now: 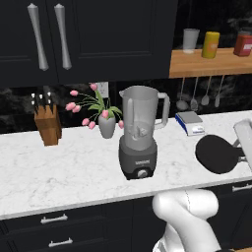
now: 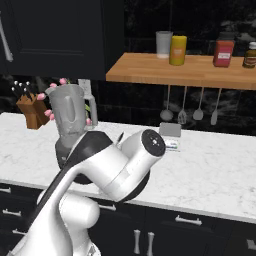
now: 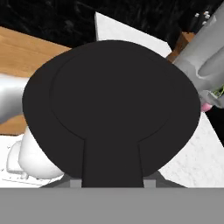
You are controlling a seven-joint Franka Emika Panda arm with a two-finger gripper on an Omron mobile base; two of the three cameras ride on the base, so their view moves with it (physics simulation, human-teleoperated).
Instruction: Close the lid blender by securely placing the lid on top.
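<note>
The blender point(image 1: 139, 142) stands upright near the middle of the white marble bench point(image 1: 59, 167), its dark grey base with the round silver knob facing the near edge and its translucent jar open at the top, handle to the right. The lid point(image 1: 216, 153) is off the jar, well to the right of the blender, seen as a black disc held up above the bench with its tab pointing right toward the white hand at the picture's edge.

In the hand view the lid point(image 3: 109, 109) sits right in front of the camera, its tab running down to the bottom where the gripper would be (the fingertips themselves are hidden behind it, so I cannot tell how far they are spread, nor confirm the pinch). The jar shows at the upper right of that view.

Behind the blender to the left stand a white vase of pink tulips point(image 1: 104, 119) and a wooden knife block point(image 1: 47, 123). A wooden shelf point(image 1: 211, 63) on the far wall carries 4 containers.
</note>
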